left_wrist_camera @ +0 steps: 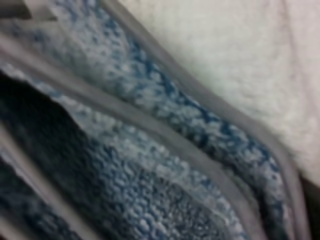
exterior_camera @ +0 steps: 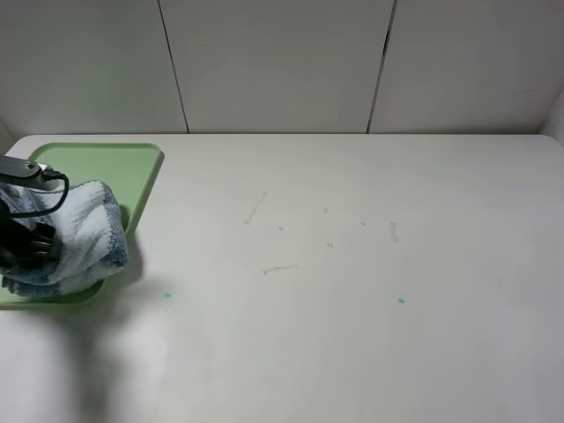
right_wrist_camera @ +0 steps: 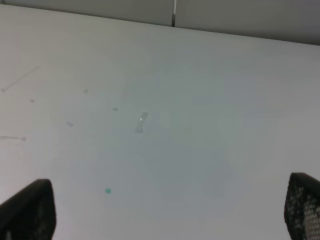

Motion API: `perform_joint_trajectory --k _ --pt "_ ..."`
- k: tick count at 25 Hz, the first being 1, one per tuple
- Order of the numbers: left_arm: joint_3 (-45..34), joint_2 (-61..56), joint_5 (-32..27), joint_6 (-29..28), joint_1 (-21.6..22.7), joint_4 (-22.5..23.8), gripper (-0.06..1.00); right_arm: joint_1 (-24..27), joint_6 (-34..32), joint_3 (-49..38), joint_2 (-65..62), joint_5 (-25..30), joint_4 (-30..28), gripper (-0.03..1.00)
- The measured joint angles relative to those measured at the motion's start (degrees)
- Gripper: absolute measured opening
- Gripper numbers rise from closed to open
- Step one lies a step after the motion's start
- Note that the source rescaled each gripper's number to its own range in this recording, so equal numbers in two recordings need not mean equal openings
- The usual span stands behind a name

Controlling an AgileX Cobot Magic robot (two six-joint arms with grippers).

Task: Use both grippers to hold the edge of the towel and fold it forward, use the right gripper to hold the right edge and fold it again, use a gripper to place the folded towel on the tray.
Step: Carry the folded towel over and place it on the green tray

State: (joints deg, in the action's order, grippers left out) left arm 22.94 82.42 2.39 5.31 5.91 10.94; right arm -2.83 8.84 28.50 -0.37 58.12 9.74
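The towel [exterior_camera: 88, 233], white and dusty-blue, is folded into a thick bundle at the table's far left. It hangs over the near half of the pale-green tray [exterior_camera: 106, 167] and pokes past the tray's right rim. My left gripper [exterior_camera: 28, 248] is pressed into the towel's left side and looks shut on it; its fingertips are hidden by the cloth. The left wrist view is filled by the towel's blue and white layers [left_wrist_camera: 150, 150], with the grey hem [left_wrist_camera: 165, 135] running across them. My right gripper [right_wrist_camera: 167, 220] is open and empty over bare table; it is out of the exterior view.
The white table [exterior_camera: 352, 264] carries only faint scratches and two small green specks [exterior_camera: 401, 300]. A white panelled wall [exterior_camera: 273, 62] runs along the far edge. The far half of the tray is bare.
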Motion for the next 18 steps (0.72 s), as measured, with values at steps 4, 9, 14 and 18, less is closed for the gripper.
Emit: perform_joint_trajectory --k 4,9,14,18 --pt "0.0 0.0 -0.2 -1.3 0.8 0.0 0.88 0.0 0.0 0.0 0.0 0.0 0.0 1.00" --pt "0.0 0.0 -0.3 -2.6 0.8 0.0 0.90 0.0 0.0 0.0 0.0 0.0 0.0 1.00" --pt "0.5 -1.6 -0.7 -3.1 2.2 0.0 0.90 0.0 0.0 0.0 0.0 0.0 0.0 1.00" --pt "2.0 -5.7 -2.4 -3.2 2.8 0.0 0.96 0.0 0.0 0.0 0.0 0.0 0.0 1.00"
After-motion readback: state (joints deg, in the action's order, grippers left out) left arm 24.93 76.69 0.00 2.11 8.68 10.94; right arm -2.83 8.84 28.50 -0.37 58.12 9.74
